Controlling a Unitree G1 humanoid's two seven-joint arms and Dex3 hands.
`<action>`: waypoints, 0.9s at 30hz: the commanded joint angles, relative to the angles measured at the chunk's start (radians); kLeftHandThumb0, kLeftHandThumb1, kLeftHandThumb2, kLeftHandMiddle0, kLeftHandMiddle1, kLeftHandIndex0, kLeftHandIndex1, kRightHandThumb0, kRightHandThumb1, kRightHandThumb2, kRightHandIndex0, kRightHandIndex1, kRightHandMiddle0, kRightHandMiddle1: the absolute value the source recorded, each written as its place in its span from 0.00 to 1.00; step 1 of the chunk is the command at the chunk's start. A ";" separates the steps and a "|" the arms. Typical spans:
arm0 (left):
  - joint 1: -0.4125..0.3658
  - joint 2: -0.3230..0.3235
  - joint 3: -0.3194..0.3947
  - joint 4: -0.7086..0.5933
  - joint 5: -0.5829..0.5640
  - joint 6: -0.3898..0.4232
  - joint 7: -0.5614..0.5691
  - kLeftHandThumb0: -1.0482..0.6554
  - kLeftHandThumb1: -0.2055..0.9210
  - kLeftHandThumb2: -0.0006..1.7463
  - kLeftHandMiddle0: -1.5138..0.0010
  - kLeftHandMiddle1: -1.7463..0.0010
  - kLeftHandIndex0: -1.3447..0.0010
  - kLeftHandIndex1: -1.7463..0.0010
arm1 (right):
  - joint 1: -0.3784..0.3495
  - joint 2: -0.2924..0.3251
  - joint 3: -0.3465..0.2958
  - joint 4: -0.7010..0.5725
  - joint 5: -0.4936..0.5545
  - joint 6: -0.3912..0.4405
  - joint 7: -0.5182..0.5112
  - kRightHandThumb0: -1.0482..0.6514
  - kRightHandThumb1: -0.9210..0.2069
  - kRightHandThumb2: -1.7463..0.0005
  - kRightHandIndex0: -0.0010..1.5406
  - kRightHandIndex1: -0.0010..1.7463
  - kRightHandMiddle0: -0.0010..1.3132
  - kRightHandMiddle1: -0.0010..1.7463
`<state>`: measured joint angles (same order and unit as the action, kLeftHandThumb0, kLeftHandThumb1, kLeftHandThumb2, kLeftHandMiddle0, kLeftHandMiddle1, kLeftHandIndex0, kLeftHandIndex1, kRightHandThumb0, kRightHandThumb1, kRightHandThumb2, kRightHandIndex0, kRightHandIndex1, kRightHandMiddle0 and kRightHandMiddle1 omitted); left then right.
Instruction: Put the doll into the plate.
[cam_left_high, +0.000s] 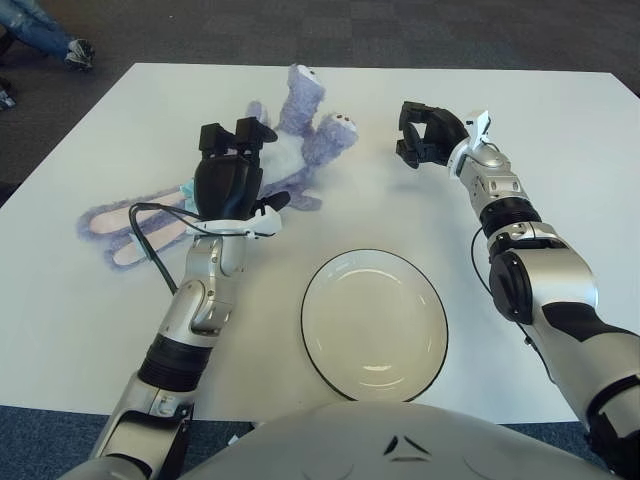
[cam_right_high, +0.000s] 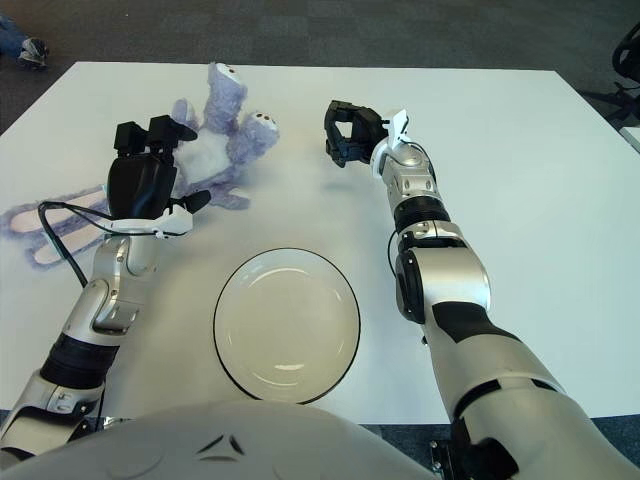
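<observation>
Your left hand (cam_left_high: 226, 176) is sitting over the middle of the doll (cam_left_high: 285, 150), black fingers (cam_left_high: 240, 133) pointing away from you left of its pale belly. They're not closing on the plush but opening over it. The doll, a purple plush rabbit, is lying on the white table (cam_left_high: 80, 330), legs pointing to the far edge, long ears (cam_left_high: 130, 222) trailing left past your wrist. The plate (cam_left_high: 375, 322) is sitting empty on the near side of the table, right of your left forearm, well apart from the doll. Your right hand (cam_left_high: 428, 133) is showing right of the doll's feet, fingers curled, holding nothing.
</observation>
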<state>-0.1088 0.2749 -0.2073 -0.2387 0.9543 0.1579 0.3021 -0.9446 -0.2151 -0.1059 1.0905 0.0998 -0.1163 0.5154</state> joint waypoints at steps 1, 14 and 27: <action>0.021 -0.017 -0.002 -0.041 0.054 0.039 0.010 0.38 0.36 0.61 1.00 0.16 1.00 0.41 | 0.003 -0.007 0.001 -0.005 -0.004 0.012 0.003 0.33 0.55 0.24 0.82 1.00 0.48 1.00; 0.059 -0.037 -0.001 -0.108 0.122 0.052 0.027 0.36 0.40 0.57 1.00 0.32 1.00 0.55 | 0.002 -0.009 0.007 -0.004 -0.008 0.018 0.007 0.33 0.54 0.24 0.81 1.00 0.47 1.00; 0.074 -0.103 -0.020 -0.160 0.394 0.256 -0.133 0.32 0.43 0.53 1.00 0.49 1.00 0.65 | -0.001 -0.015 0.020 0.006 -0.022 0.012 0.006 0.33 0.54 0.25 0.80 1.00 0.47 1.00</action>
<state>-0.0387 0.1820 -0.2234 -0.3856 1.2864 0.3715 0.2184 -0.9445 -0.2190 -0.0885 1.0916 0.0886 -0.1046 0.5236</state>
